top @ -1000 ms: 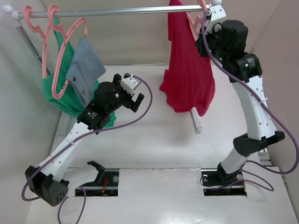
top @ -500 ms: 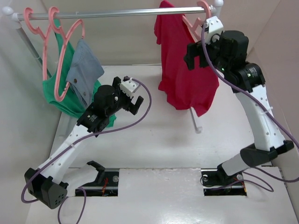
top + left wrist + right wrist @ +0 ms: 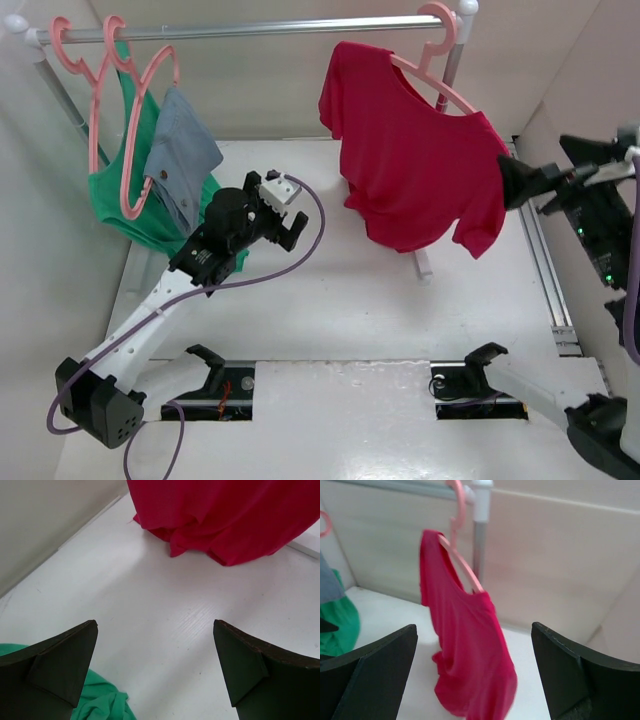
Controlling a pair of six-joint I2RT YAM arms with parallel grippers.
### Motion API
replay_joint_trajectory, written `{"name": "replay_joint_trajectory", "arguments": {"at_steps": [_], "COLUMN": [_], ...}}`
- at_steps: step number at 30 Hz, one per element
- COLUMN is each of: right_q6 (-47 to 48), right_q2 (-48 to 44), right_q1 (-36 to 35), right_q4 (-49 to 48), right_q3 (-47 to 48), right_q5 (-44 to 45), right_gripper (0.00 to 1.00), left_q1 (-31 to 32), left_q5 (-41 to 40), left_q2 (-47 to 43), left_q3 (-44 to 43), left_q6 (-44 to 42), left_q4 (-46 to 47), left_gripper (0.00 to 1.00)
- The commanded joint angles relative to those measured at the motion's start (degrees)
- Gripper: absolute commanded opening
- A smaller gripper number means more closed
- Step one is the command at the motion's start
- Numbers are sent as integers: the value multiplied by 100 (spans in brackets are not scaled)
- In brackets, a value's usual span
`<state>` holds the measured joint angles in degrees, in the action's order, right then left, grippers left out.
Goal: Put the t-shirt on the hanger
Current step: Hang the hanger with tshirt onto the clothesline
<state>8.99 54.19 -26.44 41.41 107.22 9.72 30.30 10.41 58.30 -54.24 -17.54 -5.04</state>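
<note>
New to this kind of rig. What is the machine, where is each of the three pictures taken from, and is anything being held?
These are two robot arms bolted at the near edge of a white table, each ending in a two-fingered pincer. The wide picture comes from a fixed camera above and behind them. The other two come from cameras on the wrists, so the dark wedges at the bottom are each arm's own fingers. The left pincer and the right pincer are both open and hold nothing. Across the back runs a metal rail. From it hangs a thin salmon-pink plastic hanger carrying a crimson-red short-sleeved t-shirt. Further left, matching pink hangers bear a green garment and a grey-blue cloth.
</note>
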Motion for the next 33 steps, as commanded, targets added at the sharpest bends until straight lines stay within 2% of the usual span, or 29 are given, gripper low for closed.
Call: {"name": "replay_joint_trajectory", "arguments": {"at_steps": [1, 2, 5, 7, 9, 14, 18, 21, 25, 33], "right_q6": [-212, -588, -1424, -2504, -3416, -4791, -5127, -5372, -5707, -5873], "right_q2": [-338, -687, -1321, -2147, -3005, -4161, -4242, -3961, -3583, -3590], "right_q1": [-63, -63, -63, -63, -63, -63, -63, -63, -63, -63], "right_q4": [51, 226, 700, 921, 1114, 1238, 896, 703, 518, 114], "right_q3": [-893, -1540, -2580, -3573, -4511, -6044, -6678, -6968, -7285, -7934], "right_q5": [1012, 1302, 2261, 2586, 2588, 2211, 1912, 1832, 1780, 1656], "right_gripper": [100, 100, 100, 100, 100, 100, 100, 100, 100, 100], "left_q1": [19, 19, 19, 72, 72, 72, 72, 72, 72, 19], "left_q5": [-135, -197, -496, -785, -927, -1217, -1217, -1444, -1324, -1252], "left_q2": [-161, -214, -328, -381, -381, -381, -381, -443, -557, -505], "left_q3": [343, 596, 1089, 1608, 2046, 2742, 3191, 3524, 4052, 4132], "left_q6": [276, 356, 654, 822, 893, 1121, 991, 989, 955, 796], "left_q4": [406, 485, 924, 1336, 1601, 2445, 3095, 3263, 3788, 4002], "left_gripper": [100, 100, 100, 100, 100, 100, 100, 100, 100, 100]}}
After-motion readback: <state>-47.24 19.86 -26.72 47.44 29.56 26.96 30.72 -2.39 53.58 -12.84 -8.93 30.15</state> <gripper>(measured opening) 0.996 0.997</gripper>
